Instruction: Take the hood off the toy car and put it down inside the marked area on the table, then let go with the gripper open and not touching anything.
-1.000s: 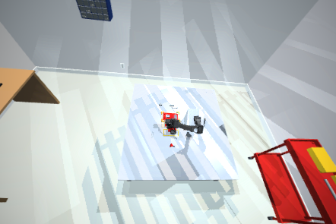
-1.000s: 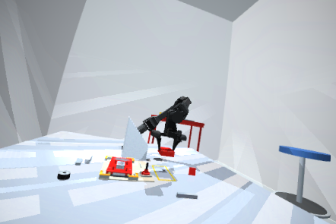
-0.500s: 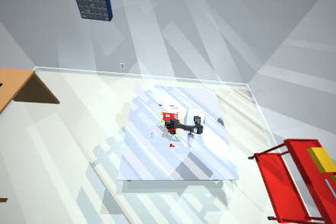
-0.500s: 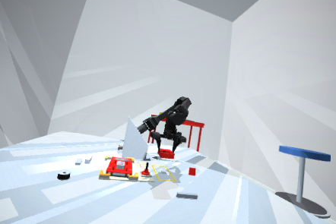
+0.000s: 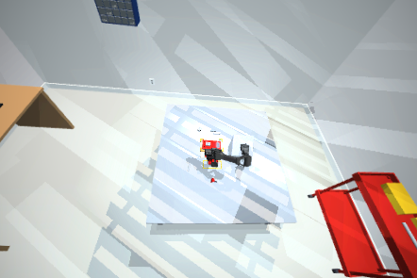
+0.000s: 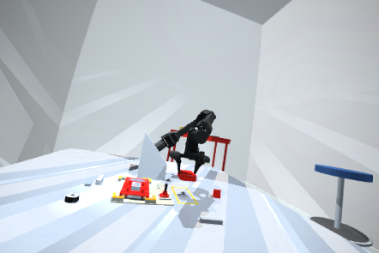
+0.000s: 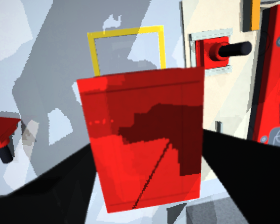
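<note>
The hood [image 6: 187, 177] [image 7: 141, 97] is a flat red panel. My gripper [image 6: 188, 173] [image 7: 146, 141] is shut on it, with one black finger at each side, and holds it above the table. The marked area, a yellow outline [image 6: 189, 203] [image 7: 126, 31] [image 5: 212, 168], lies on the table. In the wrist view the hood covers the outline's near end; its far end shows beyond the hood. The red toy car [image 6: 128, 188] [image 7: 269, 75] [image 5: 218, 144] sits on a pale base with yellow corners, beside the outline.
A red piece with a black knob [image 6: 164, 194] [image 7: 207, 52] stands between car and outline. Another red piece [image 6: 217, 194] [image 7: 3, 126] [image 5: 213, 180] is on the outline's other side. A grey bar [image 6: 211, 221], a black round thing [image 6: 72, 198] and a pale upright panel [image 6: 151, 163] stand around.
</note>
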Robot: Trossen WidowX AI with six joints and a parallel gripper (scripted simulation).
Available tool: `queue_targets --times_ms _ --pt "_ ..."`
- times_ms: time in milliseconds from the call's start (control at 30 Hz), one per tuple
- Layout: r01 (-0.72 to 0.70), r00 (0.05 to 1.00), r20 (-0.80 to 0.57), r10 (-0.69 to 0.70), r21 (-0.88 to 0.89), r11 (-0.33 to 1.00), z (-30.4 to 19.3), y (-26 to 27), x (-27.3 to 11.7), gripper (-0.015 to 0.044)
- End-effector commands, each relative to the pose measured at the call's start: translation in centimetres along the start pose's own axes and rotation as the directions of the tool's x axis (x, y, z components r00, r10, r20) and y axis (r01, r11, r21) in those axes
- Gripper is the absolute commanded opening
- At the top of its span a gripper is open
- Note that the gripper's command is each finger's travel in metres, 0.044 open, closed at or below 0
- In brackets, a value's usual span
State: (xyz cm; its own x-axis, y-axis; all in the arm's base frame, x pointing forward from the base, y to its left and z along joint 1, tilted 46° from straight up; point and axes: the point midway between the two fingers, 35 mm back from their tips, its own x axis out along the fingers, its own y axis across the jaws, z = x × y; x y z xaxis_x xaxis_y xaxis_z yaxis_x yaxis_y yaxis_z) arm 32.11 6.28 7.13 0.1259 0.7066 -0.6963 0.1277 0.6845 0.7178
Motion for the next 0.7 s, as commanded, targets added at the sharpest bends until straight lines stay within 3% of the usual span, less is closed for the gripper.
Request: queue_targets --times_ms 0,667 --pt "-0.002 1.0 -0.003 0.002 0.006 1.0 -0.1 0.0 0.4 0.0" --pt "-0.002 1.0 -0.003 0.002 0.005 1.0 0.0 0.0 1.6 0.0"
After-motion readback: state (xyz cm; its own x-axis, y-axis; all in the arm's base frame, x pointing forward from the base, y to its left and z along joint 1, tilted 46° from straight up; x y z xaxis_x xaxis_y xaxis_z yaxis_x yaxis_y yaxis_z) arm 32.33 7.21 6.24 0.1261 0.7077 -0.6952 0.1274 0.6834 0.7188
